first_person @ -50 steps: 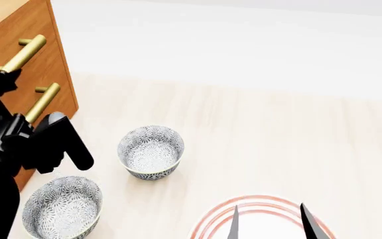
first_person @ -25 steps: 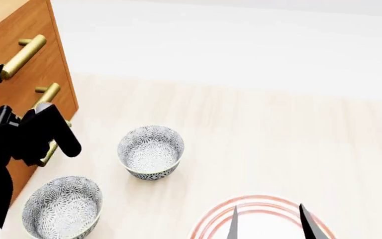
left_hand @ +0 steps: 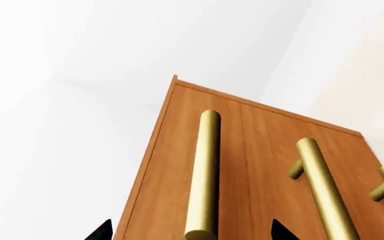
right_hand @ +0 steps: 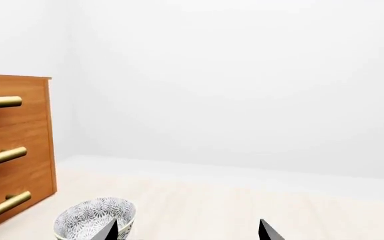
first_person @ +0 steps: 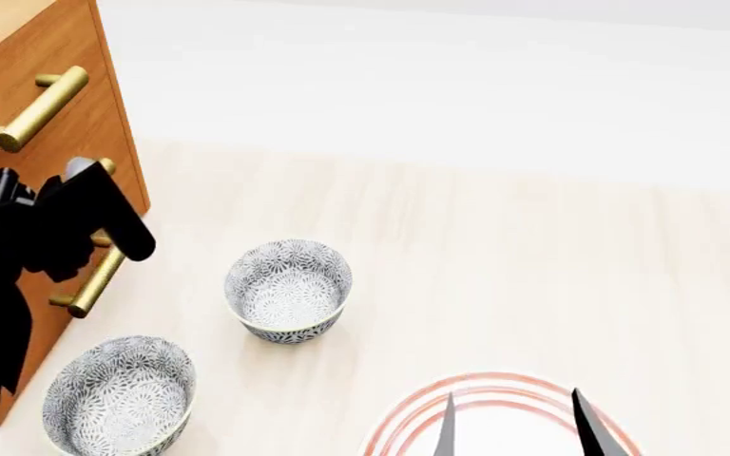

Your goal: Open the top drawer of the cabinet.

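Left gripper (left_hand: 190, 231): fingers apart, only the two dark tips in the wrist view, one to each side of the near end of the top drawer's handle (left_hand: 203, 175); whether they touch the bar cannot be told. In the head view the black left arm (first_person: 10, 256) stands against the cabinet front, covering part of the middle handle.

Cabinet (first_person: 67, 104): orange-brown wood, at the table's left edge in the head view, three stacked drawers with brass bar handles (all three visible in the right wrist view).

Top drawer (right_hand: 12, 90): uppermost of the three, front looks flush with those below.

Table (first_person: 492, 256): pale wood, bearing everything listed.

Plate (first_person: 403, 418): white with red rings, at the near edge, partly cut off by the frame.

Bowls, patterned, two: one (first_person: 288, 289) near the cabinet's foot, another (first_person: 119, 394) closer to the robot.

Right gripper (first_person: 513, 427): fingers apart, tips over the plate, well away from the cabinet.
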